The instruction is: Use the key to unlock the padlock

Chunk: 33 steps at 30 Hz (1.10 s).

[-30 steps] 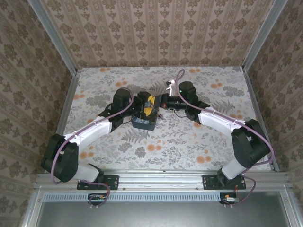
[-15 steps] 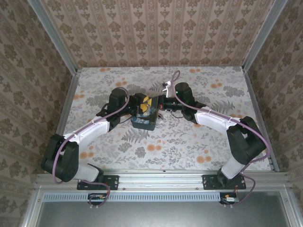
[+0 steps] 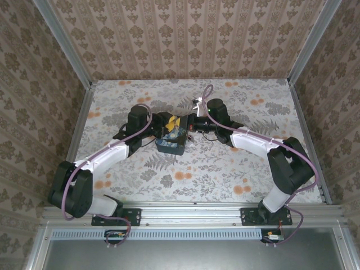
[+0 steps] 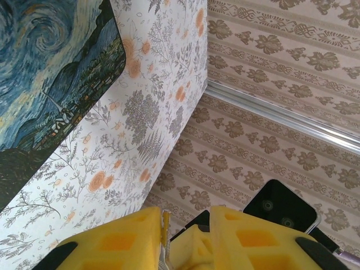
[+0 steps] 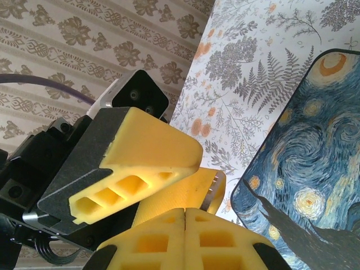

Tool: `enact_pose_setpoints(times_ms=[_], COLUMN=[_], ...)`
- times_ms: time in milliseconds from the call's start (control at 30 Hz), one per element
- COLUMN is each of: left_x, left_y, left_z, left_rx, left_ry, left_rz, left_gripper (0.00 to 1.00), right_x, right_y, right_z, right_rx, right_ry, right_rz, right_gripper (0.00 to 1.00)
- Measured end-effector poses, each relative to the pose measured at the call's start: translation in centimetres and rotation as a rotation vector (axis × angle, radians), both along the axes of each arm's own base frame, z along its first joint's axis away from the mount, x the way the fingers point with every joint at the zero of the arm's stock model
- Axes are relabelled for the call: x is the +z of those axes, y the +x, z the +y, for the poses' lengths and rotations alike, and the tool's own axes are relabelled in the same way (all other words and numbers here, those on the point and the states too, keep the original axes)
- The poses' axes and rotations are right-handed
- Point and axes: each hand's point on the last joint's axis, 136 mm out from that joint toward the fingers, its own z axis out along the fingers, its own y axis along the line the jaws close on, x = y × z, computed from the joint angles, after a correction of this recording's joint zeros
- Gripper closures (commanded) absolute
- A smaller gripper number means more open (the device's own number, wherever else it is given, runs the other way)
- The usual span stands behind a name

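The box (image 3: 172, 145), a dark-blue block printed with a starry-night painting, lies flat on the flowered table (image 3: 225, 163). It also shows in the left wrist view (image 4: 50, 73) and the right wrist view (image 5: 306, 169). Both grippers meet tip to tip just behind it. My right gripper (image 3: 190, 122) (image 5: 184, 212) is shut, and the thin metal key (image 5: 211, 191) sticks out past its tips. My left gripper (image 3: 170, 125) (image 4: 185, 216) has its jaws partly apart around those tips. The key (image 4: 162, 232) lies edge-on against the inner face of one left finger (image 4: 121, 236).
Patterned walls (image 3: 185, 39) close in the table on three sides, with metal rails (image 3: 79, 121) along their base. The arms' bases sit on the near rail (image 3: 194, 211). The right arm's black camera housing (image 4: 281, 205) is close behind the left fingers.
The left gripper's jaws have narrowed around the right gripper's tips and the key. Both grippers have shifted only slightly, and the box has not moved.
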Motion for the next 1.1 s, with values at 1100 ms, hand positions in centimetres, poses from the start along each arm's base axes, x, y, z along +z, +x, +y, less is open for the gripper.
enact_pose_setpoints(times_ms=[1100], left_x=[-0.5], left_y=[0.4], left_z=[3.3], left_rx=[0.102], left_ry=[-0.075], left_rz=[0.034], left_gripper=[0.7], right_x=[1.4], right_y=[0.1], right_z=[3.7], right_rx=[0.082], right_ry=[0.065], right_rz=[-0.006], right_gripper=[1.0])
